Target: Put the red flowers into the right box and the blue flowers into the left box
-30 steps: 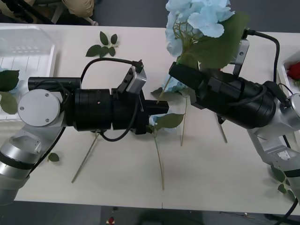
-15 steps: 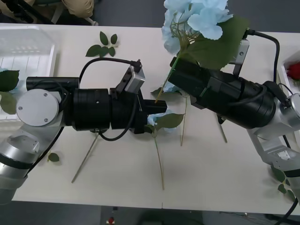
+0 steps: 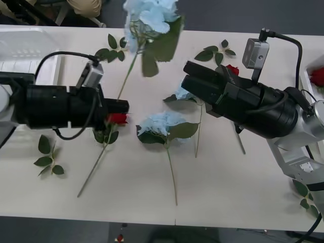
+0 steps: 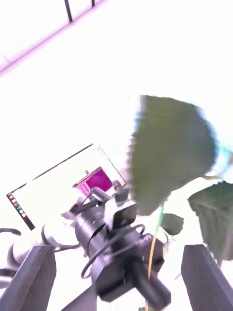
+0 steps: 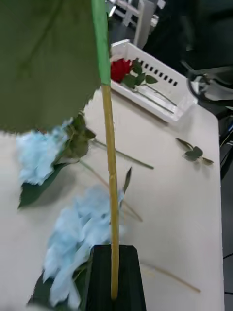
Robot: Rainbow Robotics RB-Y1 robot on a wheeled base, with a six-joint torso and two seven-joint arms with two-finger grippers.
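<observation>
My left gripper (image 3: 124,106) is shut on the stem (image 5: 110,170) of a blue flower, whose pale head (image 3: 150,12) stands high above the table's far side. My right gripper (image 3: 190,78) hangs open over the table's middle right, its fingers (image 4: 29,282) apart with nothing between them. On the table lie a red flower (image 3: 117,118) just below the left gripper, a blue flower (image 3: 159,124) in the middle, another blue flower (image 3: 182,93) beside the right gripper, and a red flower (image 3: 232,69) behind it. The left box (image 3: 25,50) is at the far left. The right box (image 5: 150,82) holds a red flower (image 5: 121,68).
Loose green leaf sprigs lie at the back (image 3: 111,49), near the right arm's camera (image 3: 216,51) and at the front left (image 3: 46,157). The stem (image 3: 239,139) of the red flower behind the right gripper lies under the right arm. The table's front edge runs close below the stems.
The blue flower passed from my right gripper to my left. The right gripper opened and let go. The left arm drew back to the left with the flower.
</observation>
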